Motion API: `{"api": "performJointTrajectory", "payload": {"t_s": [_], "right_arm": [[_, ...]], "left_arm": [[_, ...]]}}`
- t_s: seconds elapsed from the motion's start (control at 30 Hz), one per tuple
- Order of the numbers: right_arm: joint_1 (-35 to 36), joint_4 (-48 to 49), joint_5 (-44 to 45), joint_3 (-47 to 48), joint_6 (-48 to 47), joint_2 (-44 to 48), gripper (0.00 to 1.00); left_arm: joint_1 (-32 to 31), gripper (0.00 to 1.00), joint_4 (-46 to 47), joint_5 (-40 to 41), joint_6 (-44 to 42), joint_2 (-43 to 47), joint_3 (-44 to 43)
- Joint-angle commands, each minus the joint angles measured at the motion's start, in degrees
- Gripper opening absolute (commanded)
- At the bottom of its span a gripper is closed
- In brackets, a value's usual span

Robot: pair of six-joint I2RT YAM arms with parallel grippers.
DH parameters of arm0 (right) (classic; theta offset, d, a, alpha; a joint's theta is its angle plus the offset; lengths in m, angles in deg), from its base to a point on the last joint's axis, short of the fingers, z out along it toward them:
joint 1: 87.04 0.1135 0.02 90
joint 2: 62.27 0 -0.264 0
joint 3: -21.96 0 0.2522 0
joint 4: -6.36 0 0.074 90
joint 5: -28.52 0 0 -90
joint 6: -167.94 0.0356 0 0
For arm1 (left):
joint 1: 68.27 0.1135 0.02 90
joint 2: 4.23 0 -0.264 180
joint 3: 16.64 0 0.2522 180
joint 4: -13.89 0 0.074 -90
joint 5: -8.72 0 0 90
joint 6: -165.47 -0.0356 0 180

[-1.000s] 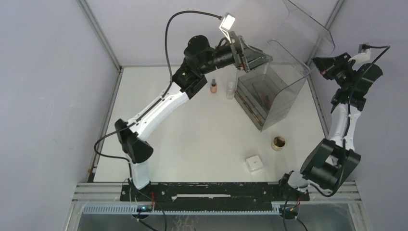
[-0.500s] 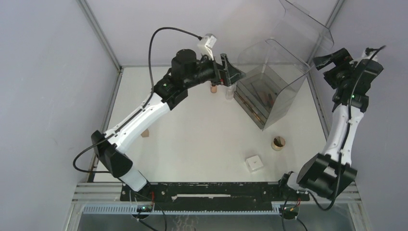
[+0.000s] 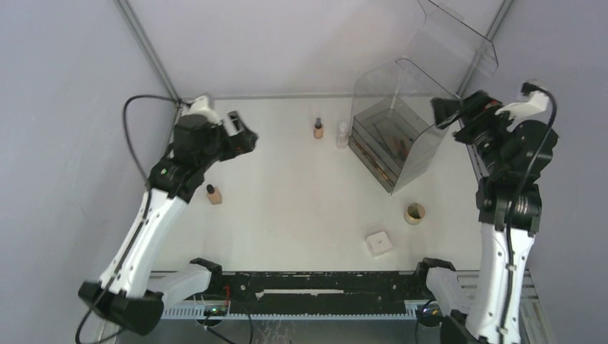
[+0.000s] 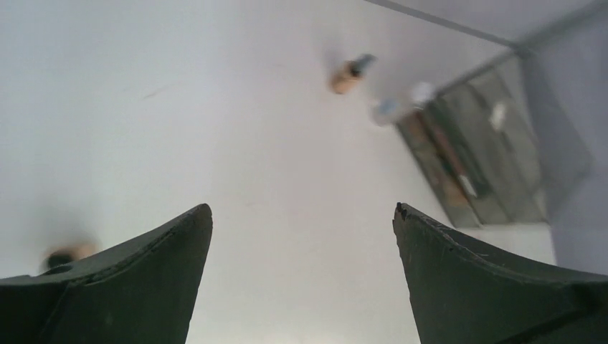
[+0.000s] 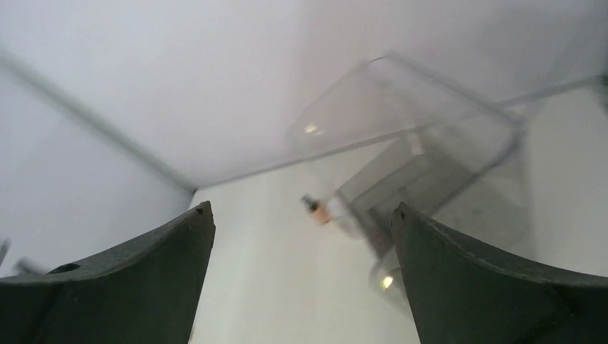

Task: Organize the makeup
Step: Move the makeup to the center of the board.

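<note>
A big clear plastic bin (image 3: 423,140) stands at the far right of the white table (image 3: 301,208). Its lid (image 3: 459,50) is tipped open.

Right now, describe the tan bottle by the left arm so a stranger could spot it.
Start at the big clear bin, far right, then look across to the left arm. Just beside its white forearm stands a small tan bottle with a dark cap. The other tan bottle stands next to a pale bottle by the bin; this one stands alone.
</note>
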Motion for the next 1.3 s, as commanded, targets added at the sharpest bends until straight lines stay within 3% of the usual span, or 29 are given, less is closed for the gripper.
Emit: {"api": "performJointTrajectory", "payload": {"t_s": [0.0,0.2,0.3,0.47,0.63,0.77,0.83,1.03,1.27], "right_arm": [[14.5,0.3,3.7,-1.3,-6.7,5.8,0.99],[51.0,-3.9,26.4,-3.8,-14.1,-0.2,0.98],[59.6,-5.6,29.2,-3.8,-14.8,-5.2,0.99],[62.1,-4.8,25.1,-4.2,-13.6,-9.1,1.00],[62.1,-3.9,24.6,-4.3,-13.2,-9.3,1.00],[62.0,-3.9,24.2,-5.0,-12.5,-9.1,1.00],[62.0,-4.0,23.9,-5.5,-12.1,-9.0,1.00],[61.8,-4.6,23.6,-5.8,-11.2,-9.4,1.00],[61.2,-3.5,22.3,-5.8,-10.9,-10.1,1.00]], "left_arm": [[7.8,1.00,-7.3,6.1,1.2,10.6,7.6],[11.3,1.00,-21.2,17.1,1.6,8.7,8.7],[11.8,1.00,-21.5,20.2,1.1,6.9,10.6],[14.5,1.00,-18.7,19.8,-3.7,0.1,11.6],[19.2,0.92,-14.2,11.4,-7.9,-8.3,14.1],[20.4,0.87,-11.9,10.8,-10.2,-14.4,14.7],[22.0,0.85,-9.3,9.6,-11.5,-15.9,15.8],[27.3,0.65,-6.5,4.6,-14.5,-20.4,16.2],[27.3,0.62,-5.8,3.9,-14.4,-22.3,16.0]]}}
